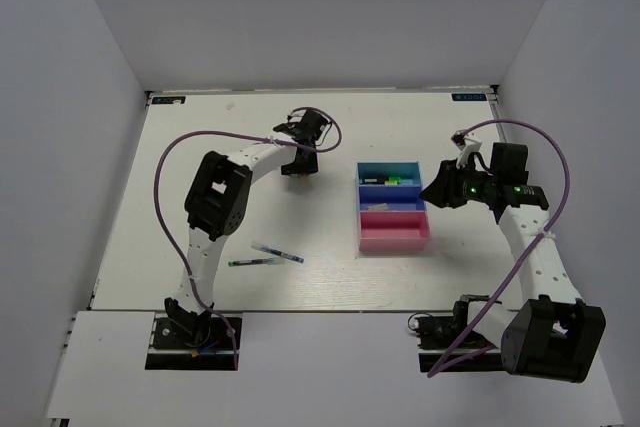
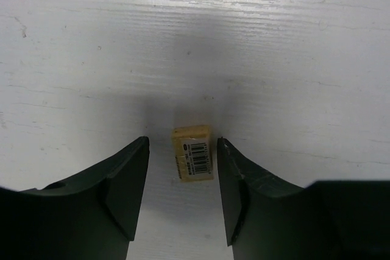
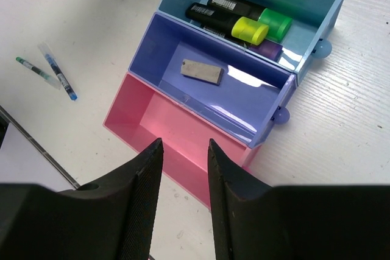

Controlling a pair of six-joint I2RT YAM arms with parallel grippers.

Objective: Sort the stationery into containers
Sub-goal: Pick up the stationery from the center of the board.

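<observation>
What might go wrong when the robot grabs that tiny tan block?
1. The block sits off-centre in the open left gripper, nearer one jaw and a bit crooked. That jaw may touch first and twist the block or flick it away.
2. The right gripper hangs part open at the right end of the blue middle tray. Carrying the block over there might make the two grippers bump.

trays [image 1: 392, 205] joined in a row, far to near, set right of bench [image 1: 200, 147] centre | far tray [image 3: 317, 10]: highlighters [image 3: 234, 22] laid side by side inside | middle tray [image 3: 158, 47]: eraser [image 3: 202, 71] laid flat inside | near tray [image 3: 131, 123]: set closest to near edge | pens [image 1: 278, 251] laid left of trays, toward near edge | small block [image 2: 193, 160] set on bench toward far edge, left of centre
</observation>
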